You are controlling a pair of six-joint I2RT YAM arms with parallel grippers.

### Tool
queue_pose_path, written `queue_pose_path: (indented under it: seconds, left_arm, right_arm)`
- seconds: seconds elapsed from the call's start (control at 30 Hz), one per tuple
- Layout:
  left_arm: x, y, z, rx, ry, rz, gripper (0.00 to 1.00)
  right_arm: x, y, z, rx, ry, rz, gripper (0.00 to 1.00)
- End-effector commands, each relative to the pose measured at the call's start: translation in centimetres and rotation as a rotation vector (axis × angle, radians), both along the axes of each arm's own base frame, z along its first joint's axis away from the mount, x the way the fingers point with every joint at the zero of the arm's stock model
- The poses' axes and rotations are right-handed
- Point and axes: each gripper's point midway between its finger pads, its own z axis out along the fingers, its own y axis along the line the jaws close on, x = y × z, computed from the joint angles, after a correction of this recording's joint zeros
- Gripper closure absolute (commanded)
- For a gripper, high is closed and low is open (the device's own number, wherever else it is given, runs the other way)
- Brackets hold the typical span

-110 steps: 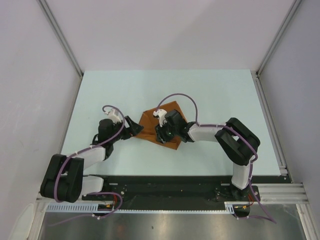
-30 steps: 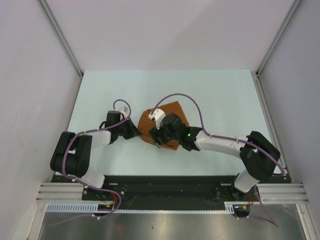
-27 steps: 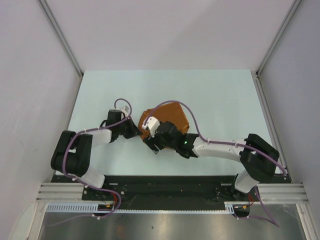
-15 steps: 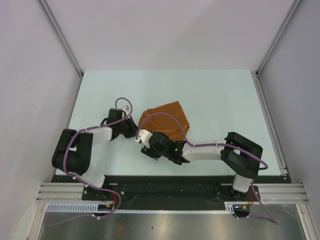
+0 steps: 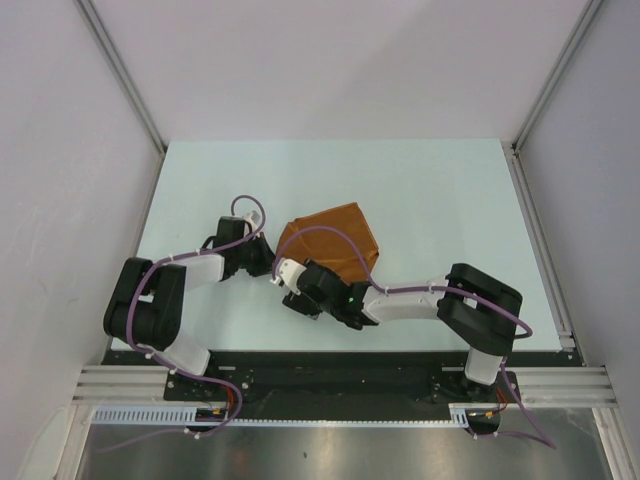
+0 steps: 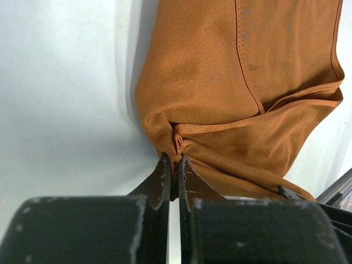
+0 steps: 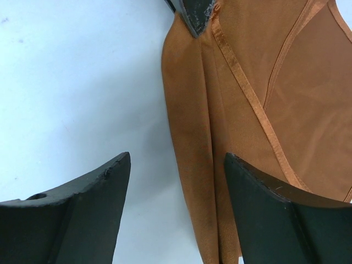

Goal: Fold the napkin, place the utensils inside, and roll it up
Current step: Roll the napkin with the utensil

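Observation:
The rust-brown napkin [image 5: 332, 238] lies folded in a thick bundle on the pale table, left of centre. My left gripper [image 5: 272, 262] is shut on a bunched corner at the napkin's left end [image 6: 177, 144]; cloth shows pinched between the fingers. My right gripper [image 5: 296, 290] sits low at the napkin's near-left edge, open wide. In the right wrist view its fingers [image 7: 104, 187] straddle the napkin's rolled left fold [image 7: 192, 137], one on bare table and one over cloth, without touching it. The utensils are hidden from every view.
The pale blue-green table [image 5: 450, 200] stretches to the right of and beyond the napkin. White walls and metal frame posts [image 5: 545, 90] close it in. A black rail [image 5: 330, 365] with both arm bases runs along the near edge.
My right gripper rose a little at the napkin's edge, shifted toward the near side and opened wider, elbow folded back. The left gripper closed on the corner.

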Motion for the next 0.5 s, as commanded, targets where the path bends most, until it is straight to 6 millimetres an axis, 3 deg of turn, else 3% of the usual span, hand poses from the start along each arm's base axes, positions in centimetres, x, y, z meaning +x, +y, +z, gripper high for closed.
queue_pose_path:
  seconds: [0.0, 0.33, 0.47]
  left_arm:
    - [1.0, -0.2, 0.9, 0.015, -0.039, -0.015, 1.00]
    - [0.9, -0.4, 0.9, 0.022, -0.042, -0.023, 1.00]
    - [1.0, -0.5, 1.1, 0.021, -0.046, -0.025, 1.00]
  right_arm:
    - [1.7, 0.8, 2.9, 0.085, -0.046, -0.021, 0.25]
    - [3.4, 0.7, 3.2, 0.133, 0.008, -0.011, 0.24]
    - [2.9, 0.8, 2.0, 0.142, 0.128, 0.038, 0.25]
